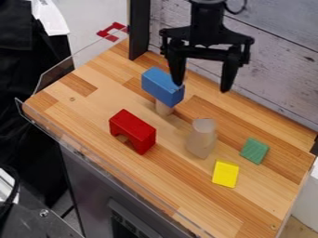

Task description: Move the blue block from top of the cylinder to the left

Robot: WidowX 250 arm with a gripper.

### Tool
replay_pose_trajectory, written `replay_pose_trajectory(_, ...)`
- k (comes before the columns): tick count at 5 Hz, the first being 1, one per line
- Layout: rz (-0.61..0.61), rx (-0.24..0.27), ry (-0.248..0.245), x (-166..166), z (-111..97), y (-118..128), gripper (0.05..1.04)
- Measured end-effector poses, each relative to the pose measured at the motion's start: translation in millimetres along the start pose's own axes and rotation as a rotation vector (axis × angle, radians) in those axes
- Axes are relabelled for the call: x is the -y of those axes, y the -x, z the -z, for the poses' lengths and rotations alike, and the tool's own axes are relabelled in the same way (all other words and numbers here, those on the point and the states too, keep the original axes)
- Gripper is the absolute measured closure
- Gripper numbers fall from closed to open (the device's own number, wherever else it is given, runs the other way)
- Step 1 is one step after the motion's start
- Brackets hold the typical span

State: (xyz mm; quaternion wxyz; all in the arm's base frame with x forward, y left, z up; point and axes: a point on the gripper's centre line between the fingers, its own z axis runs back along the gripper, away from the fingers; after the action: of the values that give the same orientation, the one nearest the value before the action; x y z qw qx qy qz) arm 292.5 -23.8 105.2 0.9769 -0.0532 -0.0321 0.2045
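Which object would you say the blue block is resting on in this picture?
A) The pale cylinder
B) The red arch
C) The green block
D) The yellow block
A: the blue block sits on top of the short, pale cylinder, whose lower part shows beneath it.

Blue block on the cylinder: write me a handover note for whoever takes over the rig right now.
Claw: open, nothing between its fingers. One finger overlaps the right end of the blue block in the picture; whether they touch, I cannot tell.
Job's things: the blue block lies across the top of the short pale cylinder, near the back of the wooden surface.
Nearby: red arch in front of it, frosted piece to the right.
Done: the block is on the cylinder.
Left: nothing.
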Motion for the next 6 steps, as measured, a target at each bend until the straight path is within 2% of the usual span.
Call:
replay_pose_trajectory(1,-0.187,0.018,-0.078,-12.0,-5.4,-3.7,0.084)
replay_pose_trajectory(2,-0.254,0.031,-0.08,-14.1,-12.7,-9.8,0.084)
replay_pose_trajectory(3,-0.376,0.015,-0.099,-20.7,-8.7,-15.5,0.084)
replay_pose_trajectory(4,-0.477,0.003,-0.077,-22.8,-6.0,-19.7,0.084)
replay_pose_trajectory(5,-0.57,-0.011,-0.118,-26.5,-2.8,-27.9,0.084)
replay_pose_trajectory(6,-0.712,0.0,-0.131,-27.2,-2.1,-29.4,0.084)
